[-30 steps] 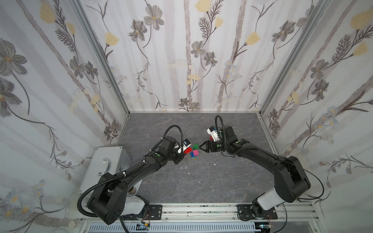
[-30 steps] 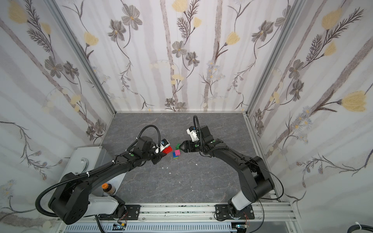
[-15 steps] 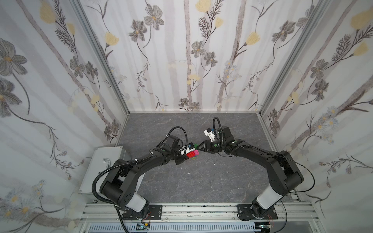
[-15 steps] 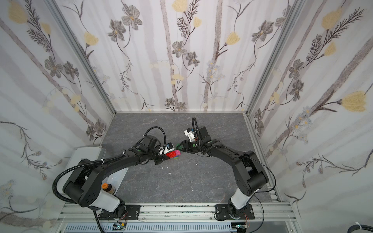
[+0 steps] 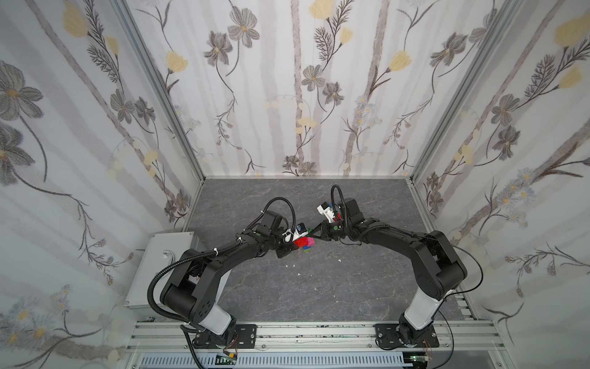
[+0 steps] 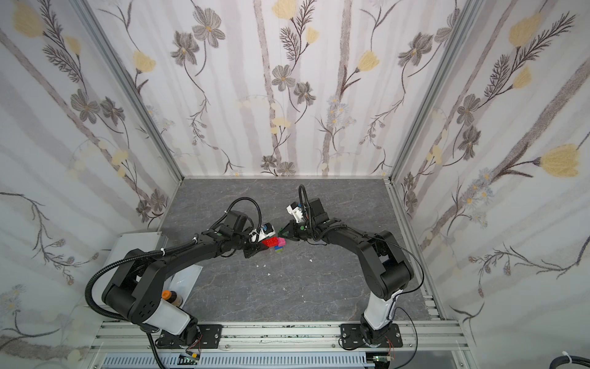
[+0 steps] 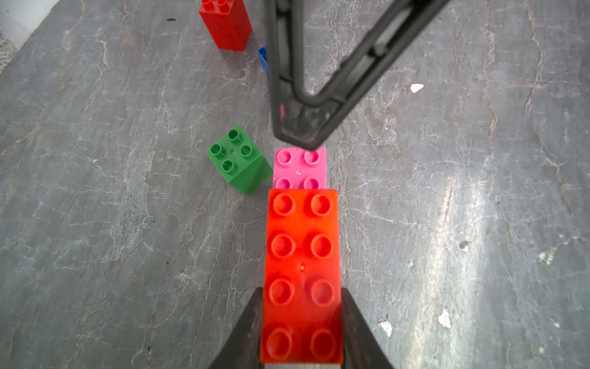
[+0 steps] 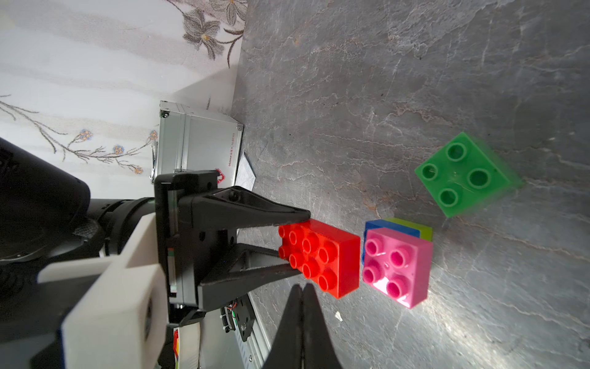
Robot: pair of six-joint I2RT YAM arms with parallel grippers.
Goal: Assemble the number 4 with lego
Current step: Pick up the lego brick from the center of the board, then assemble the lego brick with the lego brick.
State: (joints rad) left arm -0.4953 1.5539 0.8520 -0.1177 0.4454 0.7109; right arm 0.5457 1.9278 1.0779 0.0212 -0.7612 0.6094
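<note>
My left gripper [image 7: 301, 295] is shut on one end of the long red lego brick [image 7: 301, 271], also in both top views [image 5: 300, 242] [image 6: 270, 242]. The brick's free end sits right beside a pink brick [image 8: 397, 265] stacked on a blue brick [image 8: 373, 225] and a lime brick [image 8: 415, 228]. My right gripper [image 8: 301, 287] is shut on nothing, its tip [image 7: 297, 137] at the pink brick's far edge. A dark green brick [image 7: 238, 159] lies tilted beside the stack. A shorter red brick [image 7: 225, 24] stands farther off. No number 4 shape shows.
A grey metal box [image 5: 159, 268] stands at the left edge of the floor, with an orange-capped bottle [image 6: 170, 297] near the left arm's base. Another blue brick [image 7: 262, 59] peeks from behind the right gripper. Small white specks [image 5: 292, 265] dot the grey floor.
My right gripper has moved left toward the stack, still shut. The left gripper has carried the long red brick closer to the pink stack.
</note>
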